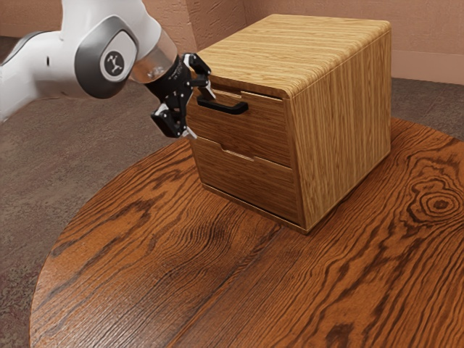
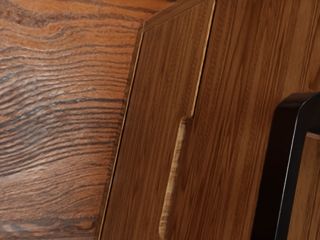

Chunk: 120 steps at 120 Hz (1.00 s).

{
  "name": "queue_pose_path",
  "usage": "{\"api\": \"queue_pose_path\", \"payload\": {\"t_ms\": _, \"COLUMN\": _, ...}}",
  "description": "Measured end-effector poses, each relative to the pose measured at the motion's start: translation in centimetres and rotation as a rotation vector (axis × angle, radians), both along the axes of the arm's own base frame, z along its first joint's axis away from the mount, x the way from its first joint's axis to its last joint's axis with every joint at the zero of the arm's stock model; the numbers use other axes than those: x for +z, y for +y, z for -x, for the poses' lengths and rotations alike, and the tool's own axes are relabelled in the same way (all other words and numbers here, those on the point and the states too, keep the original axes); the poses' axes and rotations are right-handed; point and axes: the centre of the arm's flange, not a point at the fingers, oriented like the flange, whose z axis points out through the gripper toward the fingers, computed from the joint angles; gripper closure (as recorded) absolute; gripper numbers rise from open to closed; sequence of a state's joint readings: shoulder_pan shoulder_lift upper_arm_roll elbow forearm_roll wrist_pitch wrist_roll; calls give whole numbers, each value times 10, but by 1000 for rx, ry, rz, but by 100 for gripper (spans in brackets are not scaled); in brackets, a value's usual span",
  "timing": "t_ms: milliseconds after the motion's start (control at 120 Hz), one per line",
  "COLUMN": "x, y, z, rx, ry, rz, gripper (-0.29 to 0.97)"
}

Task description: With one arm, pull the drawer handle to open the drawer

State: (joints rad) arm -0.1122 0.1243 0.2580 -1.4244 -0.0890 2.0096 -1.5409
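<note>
A light wooden cabinet [image 1: 341,109] with two drawers stands on the round table [image 1: 217,283]. The top drawer [image 1: 250,127] carries a black bar handle [image 1: 223,106]; its front sits close to flush with the cabinet. My black gripper [image 1: 201,114] is open at the handle's end nearest the exterior view's left. One finger [image 1: 206,81] stands above that end and the other lies below it. In the wrist view the black handle [image 2: 295,165] sits close by, beside the lower drawer front [image 2: 155,125] with its cut-out grip [image 2: 172,175].
The lower drawer [image 1: 246,177] is shut under the top one. Dark wood-grain tabletop [image 2: 50,125] spreads out in front of the cabinet. Brown carpet [image 1: 87,145] lies around the table, with walls behind the cabinet.
</note>
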Motion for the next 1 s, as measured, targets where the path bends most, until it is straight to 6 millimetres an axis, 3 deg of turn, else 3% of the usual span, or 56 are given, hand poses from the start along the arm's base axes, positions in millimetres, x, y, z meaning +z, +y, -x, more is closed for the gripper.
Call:
{"api": "queue_pose_path", "payload": {"t_ms": 775, "x": -10, "y": -2, "z": -17, "rx": 5, "ry": 2, "rz": -13, "gripper": 0}}
{"api": "queue_pose_path", "payload": {"t_ms": 1000, "x": -21, "y": -2, "z": -23, "rx": 6, "ry": 19, "rz": -14, "gripper": 0}}
